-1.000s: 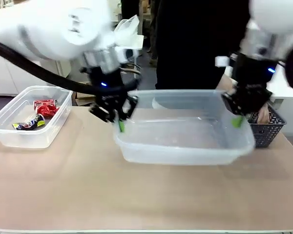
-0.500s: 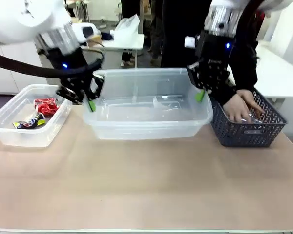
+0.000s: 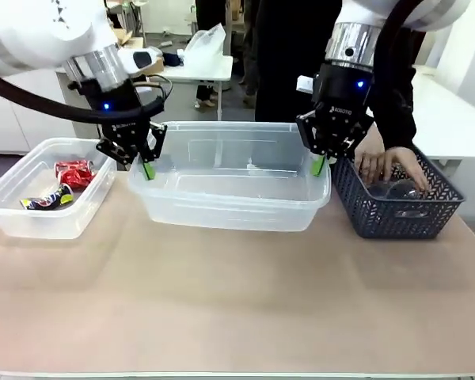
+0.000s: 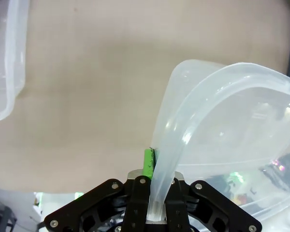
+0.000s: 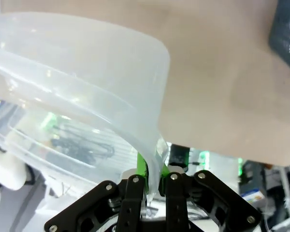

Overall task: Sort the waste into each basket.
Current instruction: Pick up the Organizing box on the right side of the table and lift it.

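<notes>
A large clear tub (image 3: 222, 207) hangs above the table's middle, held at both ends. My left gripper (image 3: 146, 169) is shut on its left rim (image 4: 160, 179), and my right gripper (image 3: 319, 165) is shut on its right rim (image 5: 153, 159). I cannot make out anything lying in this tub. A smaller clear tub (image 3: 32, 220) at the far left holds a red can (image 3: 74, 172) and a dark-blue-and-yellow can (image 3: 49, 200). Clear plastic bottles (image 3: 396, 190) lie in the dark lattice basket (image 3: 400, 215) at the right.
A person's hand (image 3: 389, 166) reaches into the dark basket, close beside my right gripper. The person stands at the far side of the table. The near half of the tan tabletop (image 3: 237, 309) is bare.
Both arms carried the large tub leftward and away from me. It was lifted and near; now it is still held up, near the small tub. The person's hand stays in the dark basket.
</notes>
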